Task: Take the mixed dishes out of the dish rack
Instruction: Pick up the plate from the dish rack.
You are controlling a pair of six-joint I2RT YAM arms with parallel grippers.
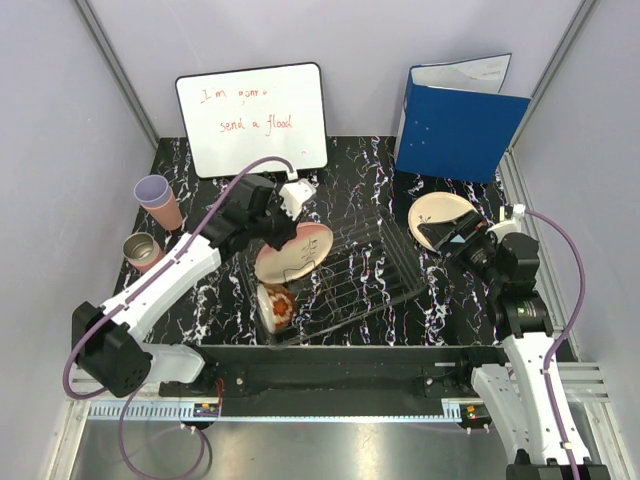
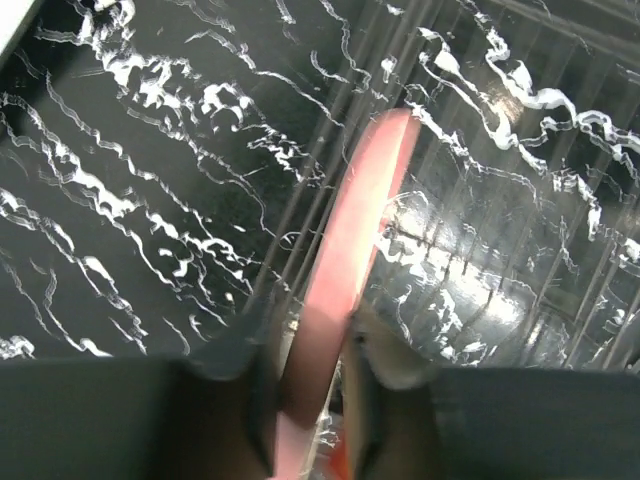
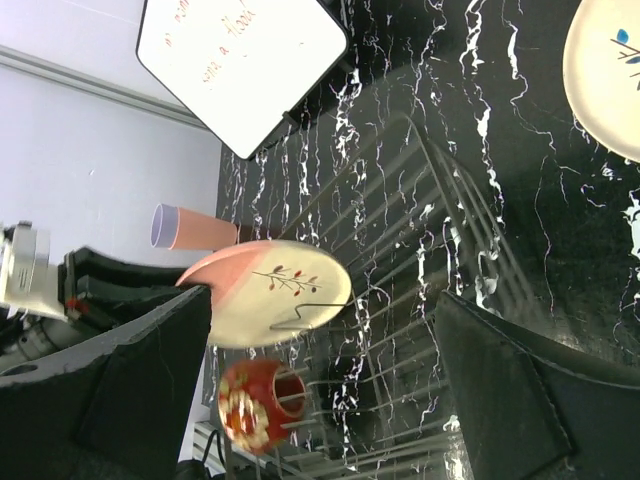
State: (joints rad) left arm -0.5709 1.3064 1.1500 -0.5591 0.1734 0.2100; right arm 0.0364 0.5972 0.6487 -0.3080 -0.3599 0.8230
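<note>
The grey wire dish rack (image 1: 365, 270) lies mid-table. A cream-pink plate (image 1: 293, 253) with a twig drawing stands tilted at its left end. My left gripper (image 1: 280, 215) is shut on that plate's pink rim (image 2: 350, 240), with one finger on each face. A red and cream bowl (image 1: 275, 305) lies on its side in the rack's near left corner. A second plate (image 1: 440, 208) lies flat on the table to the right of the rack. My right gripper (image 1: 452, 238) hovers over its near edge, open and empty. The held plate (image 3: 275, 290) and the bowl (image 3: 255, 405) also show in the right wrist view.
A lavender and pink tumbler (image 1: 158, 200) and a pink tumbler (image 1: 143, 250) stand at the table's left edge. A whiteboard (image 1: 252, 118) and a blue folder (image 1: 458, 115) lean at the back. Grey walls close both sides.
</note>
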